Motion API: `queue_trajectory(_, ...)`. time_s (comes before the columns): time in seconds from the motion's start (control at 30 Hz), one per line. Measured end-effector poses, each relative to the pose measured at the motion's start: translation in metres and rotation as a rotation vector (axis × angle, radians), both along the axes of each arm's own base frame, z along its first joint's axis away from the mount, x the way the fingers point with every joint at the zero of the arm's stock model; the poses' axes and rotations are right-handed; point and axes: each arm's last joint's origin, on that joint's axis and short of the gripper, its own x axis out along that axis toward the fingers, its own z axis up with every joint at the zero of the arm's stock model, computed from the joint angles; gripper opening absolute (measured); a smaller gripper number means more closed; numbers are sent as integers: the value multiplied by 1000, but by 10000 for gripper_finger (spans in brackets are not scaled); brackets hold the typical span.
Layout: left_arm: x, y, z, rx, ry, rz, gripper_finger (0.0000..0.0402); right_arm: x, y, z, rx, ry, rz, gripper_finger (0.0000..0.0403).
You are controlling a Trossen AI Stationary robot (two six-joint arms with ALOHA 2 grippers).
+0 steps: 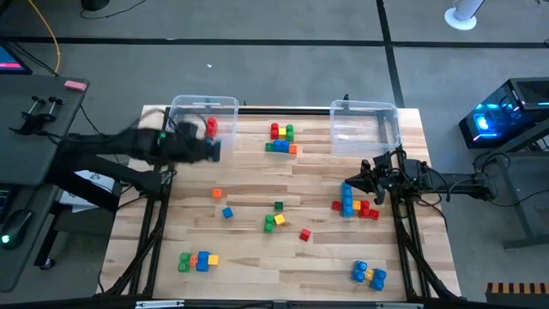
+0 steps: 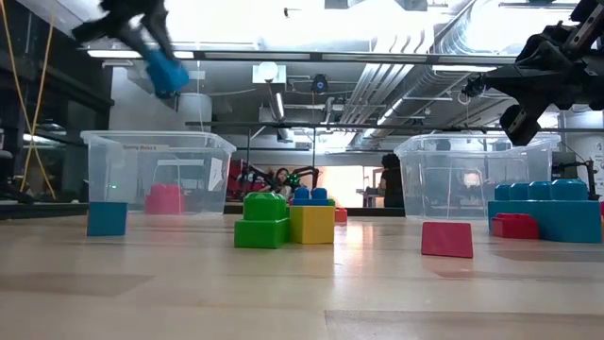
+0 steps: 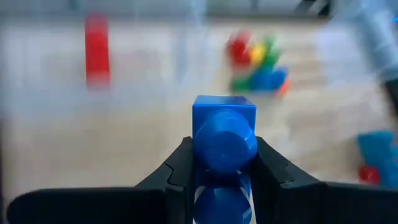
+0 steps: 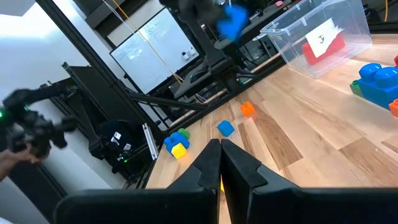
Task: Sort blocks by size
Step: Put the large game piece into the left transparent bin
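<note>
— From overhead, what do you see?
— The left gripper (image 1: 213,151) sits in the upper left of the frame, at the left clear bin (image 1: 204,106). A red block (image 1: 211,127) lies inside that bin. The right gripper (image 1: 353,185) is at right of centre, beside a blue and red cluster (image 1: 354,206). The other bin (image 1: 365,109) is at upper right. The blocks are scattered over the table (image 1: 257,180): a mixed pile (image 1: 281,139) at top centre, a green and yellow pair (image 1: 273,221) in the middle, groups at lower left (image 1: 198,261) and lower right (image 1: 369,274).

— And at table height?
— A blue block (image 2: 168,70) hangs high at upper left, held above the left bin. The green and yellow bricks (image 2: 283,220) stand in the middle, a small blue cube (image 2: 107,218) at left, a red piece (image 2: 446,239) right of centre.

— The left wrist camera?
— Its jaws pinch the blue block (image 3: 224,134) from both sides, dead centre of the frame.

— The right wrist one?
— Its fingers (image 4: 239,167) are pressed together at bottom centre, holding nothing. An orange cube (image 4: 248,109) and a blue cube (image 4: 226,128) lie beyond them.
</note>
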Motion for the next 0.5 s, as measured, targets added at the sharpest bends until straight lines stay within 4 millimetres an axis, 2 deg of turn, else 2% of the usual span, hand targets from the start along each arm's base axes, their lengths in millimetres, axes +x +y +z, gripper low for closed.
queue_trajectory(0.07,3,15,14,92,66,-20,72,0,0,0,0,0,0,5)
queue_trajectory(0.17,10,46,16,146,243,-46,72,0,0,0,0,0,0,5)
queue_trajectory(0.27,13,84,4,95,404,-61,72,0,0,0,0,0,1,5)
queue_trajectory(0.37,16,112,-11,-6,480,-114,76,0,0,0,0,0,0,5)
queue_trajectory(0.5,18,132,-25,-60,559,-159,144,0,0,0,0,0,0,5)
